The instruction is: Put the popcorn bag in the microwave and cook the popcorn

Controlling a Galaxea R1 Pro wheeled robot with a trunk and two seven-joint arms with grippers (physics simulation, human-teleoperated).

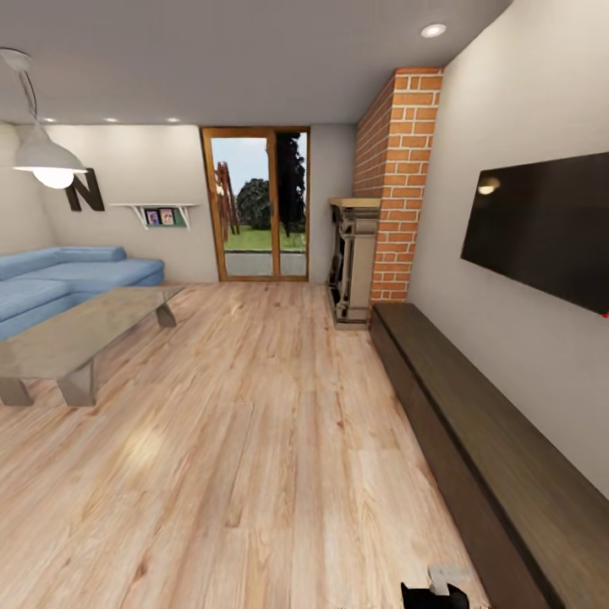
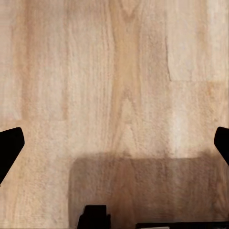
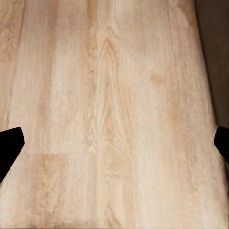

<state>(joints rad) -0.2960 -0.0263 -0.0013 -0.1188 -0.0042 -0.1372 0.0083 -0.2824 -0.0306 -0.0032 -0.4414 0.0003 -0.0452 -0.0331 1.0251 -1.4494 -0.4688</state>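
Note:
I am in a living room, and the popcorn bag, the microwave and the countertop are out of view. My left gripper [image 2: 114, 148] hangs open over the light wooden floor [image 2: 119, 71], its black fingertips [image 2: 9, 145] far apart with nothing between them. My right gripper [image 3: 114, 143] is open in the same way above the floor [image 3: 109, 95], with bare planks between its fingertips [image 3: 9, 143]. A small black and grey part of my body [image 1: 436, 590] pokes in at the bottom of the head view.
A long dark low cabinet [image 1: 491, 448] runs along the right wall under a black TV [image 1: 545, 228]. A brick column [image 1: 397, 186] and a fireplace [image 1: 351, 262] stand ahead right. At the left are a coffee table [image 1: 76, 334] and a blue sofa [image 1: 59, 279]. A glass door [image 1: 256, 203] is straight ahead.

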